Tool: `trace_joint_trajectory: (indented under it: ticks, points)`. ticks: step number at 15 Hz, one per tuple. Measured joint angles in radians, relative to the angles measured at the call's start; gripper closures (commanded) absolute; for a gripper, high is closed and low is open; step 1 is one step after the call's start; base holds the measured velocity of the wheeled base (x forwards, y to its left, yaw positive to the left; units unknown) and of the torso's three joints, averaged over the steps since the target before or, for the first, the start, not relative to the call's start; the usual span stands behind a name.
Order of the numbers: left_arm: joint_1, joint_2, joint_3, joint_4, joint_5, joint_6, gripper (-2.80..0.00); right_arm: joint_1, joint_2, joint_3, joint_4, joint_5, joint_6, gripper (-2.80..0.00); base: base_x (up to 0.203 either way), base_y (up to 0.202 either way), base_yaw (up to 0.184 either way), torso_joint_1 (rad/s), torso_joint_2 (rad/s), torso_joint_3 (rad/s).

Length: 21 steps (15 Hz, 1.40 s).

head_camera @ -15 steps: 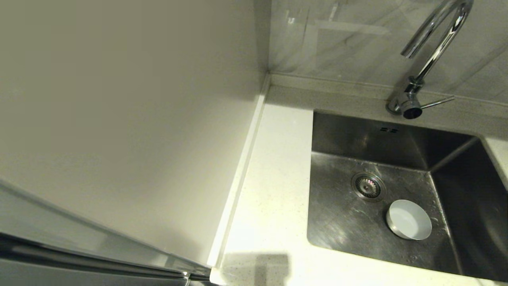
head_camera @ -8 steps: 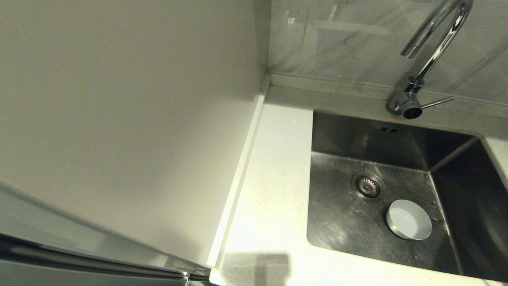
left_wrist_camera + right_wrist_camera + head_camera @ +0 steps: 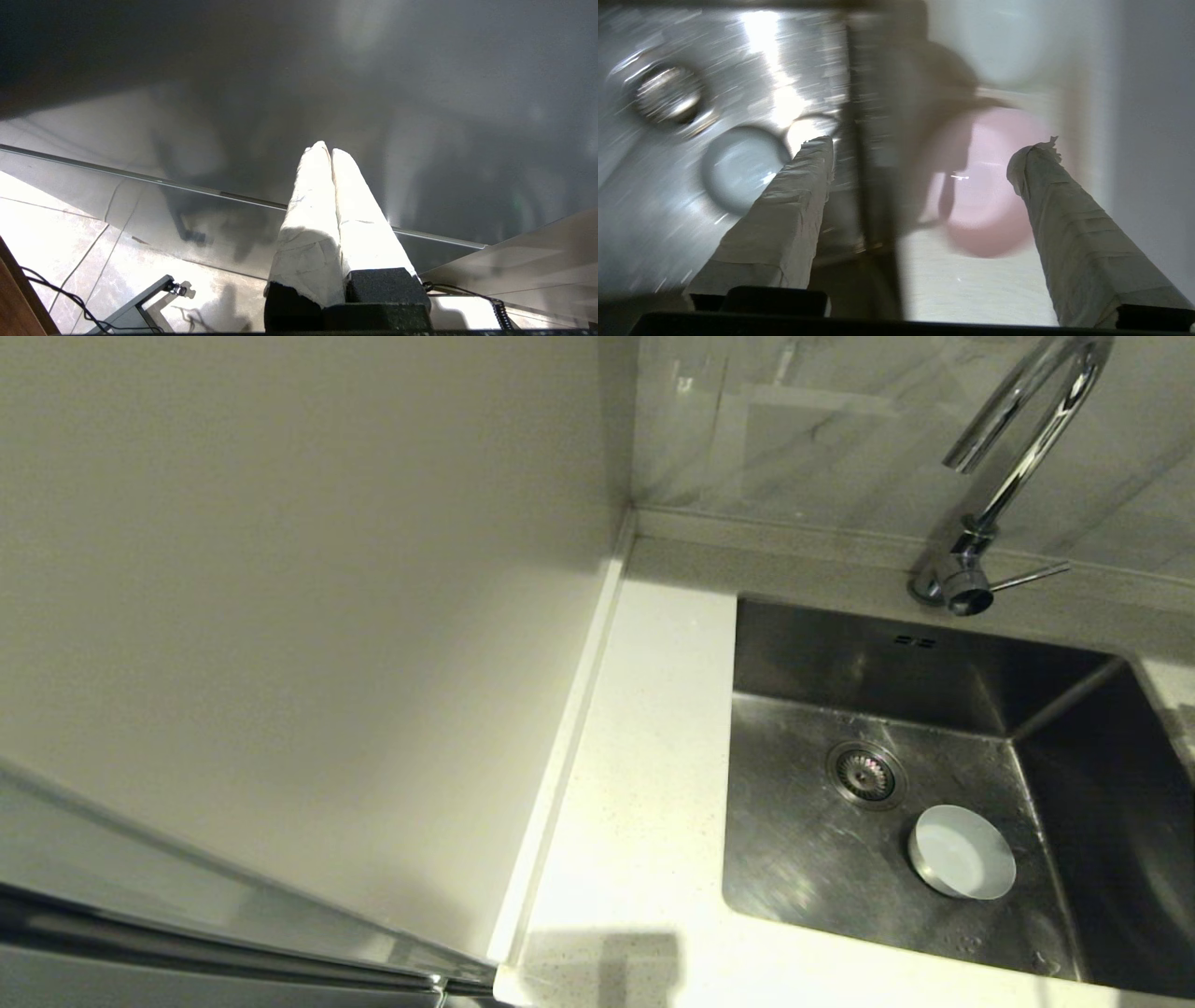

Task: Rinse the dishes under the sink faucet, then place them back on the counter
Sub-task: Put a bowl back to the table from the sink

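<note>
A pale bluish bowl (image 3: 962, 864) stands upright on the floor of the sink (image 3: 803, 868), just in front of the strainer drain (image 3: 866, 775). The chrome faucet (image 3: 1022, 453) rises behind the basin, its lever (image 3: 1027, 579) pointing right. In the right wrist view my right gripper (image 3: 927, 147) hangs open and empty above the sink's right edge. The pink bowl (image 3: 990, 200) sits on the counter (image 3: 971, 289) below it, nearer one finger. A white bowl (image 3: 1004, 42) lies beyond, and the bluish bowl (image 3: 738, 168) shows in the basin. My left gripper (image 3: 327, 149) is shut and parked low. Neither gripper shows in the head view.
A plain off-white wall panel (image 3: 280, 616) fills the left. A strip of speckled counter (image 3: 644, 756) runs between it and the sink. A tiled backsplash (image 3: 822, 420) stands behind the faucet. The left wrist view shows floor tiles and a steel panel (image 3: 233, 219).
The bowl, sink and faucet stay put in the head view. A faint shadow has come onto the counter at the sink's right edge.
</note>
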Motion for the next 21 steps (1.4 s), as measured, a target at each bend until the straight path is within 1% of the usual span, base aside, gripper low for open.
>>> trace_joint_trajectory:
  ticks: [1, 5, 6, 8, 10, 13, 17, 19, 21]
  points:
    - [0.000, 0.000, 0.000, 0.000, 0.000, 0.000, 0.00, 0.068, -0.032, 0.036, 0.000, -0.016, -0.010, -2.80, 0.000, 0.000, 0.000, 0.000, 0.00, 0.000]
    - [0.000, 0.000, 0.000, 0.000, 0.000, 0.000, 0.00, 0.450, -0.152, 0.252, -0.033, -0.188, -0.019, -2.80, 0.000, 0.000, 0.000, 0.000, 0.00, 0.000]
    - [0.000, 0.000, 0.000, 0.000, 0.000, 0.000, 0.00, 0.521, -0.169, 0.324, -0.063, -0.226, -0.016, -2.80, 0.000, 0.000, 0.000, 0.000, 0.00, 0.000]
    - [0.000, 0.000, 0.000, 0.000, 0.000, 0.000, 0.00, 0.629, -0.173, 0.454, -0.187, -0.301, -0.009, -2.80, 0.000, 0.000, 0.000, 0.000, 0.00, 0.000]
    - [0.000, 0.000, 0.000, 0.000, -0.001, 0.000, 0.00, 0.696, -0.128, 0.520, -0.300, -0.369, 0.022, -2.80, 0.000, 0.000, 0.000, 0.000, 0.00, 0.000]
    - [0.000, 0.000, 0.000, 0.000, 0.000, 0.000, 0.00, 0.771, -0.010, 0.541, -0.368, -0.440, 0.107, -2.80, 0.000, 0.000, 0.000, 0.000, 0.00, 0.000]
    - [0.000, 0.000, 0.000, 0.000, 0.000, 0.000, 0.00, 0.846, 0.154, 0.478, -0.384, -0.541, 0.202, -2.80, 0.000, 0.000, 0.000, 0.000, 0.00, 0.000]
    - [0.000, 0.000, 0.000, 0.000, 0.000, 0.000, 0.00, 0.866, 0.229, 0.435, -0.386, -0.602, 0.240, -2.80, 0.000, 0.000, 0.000, 0.000, 0.00, 0.000]
    - [0.000, 0.000, 0.000, 0.000, 0.000, 0.000, 0.00, 0.874, 0.292, 0.400, -0.390, -0.656, 0.258, -2.80, 0.000, 0.000, 0.000, 0.000, 0.00, 0.000]
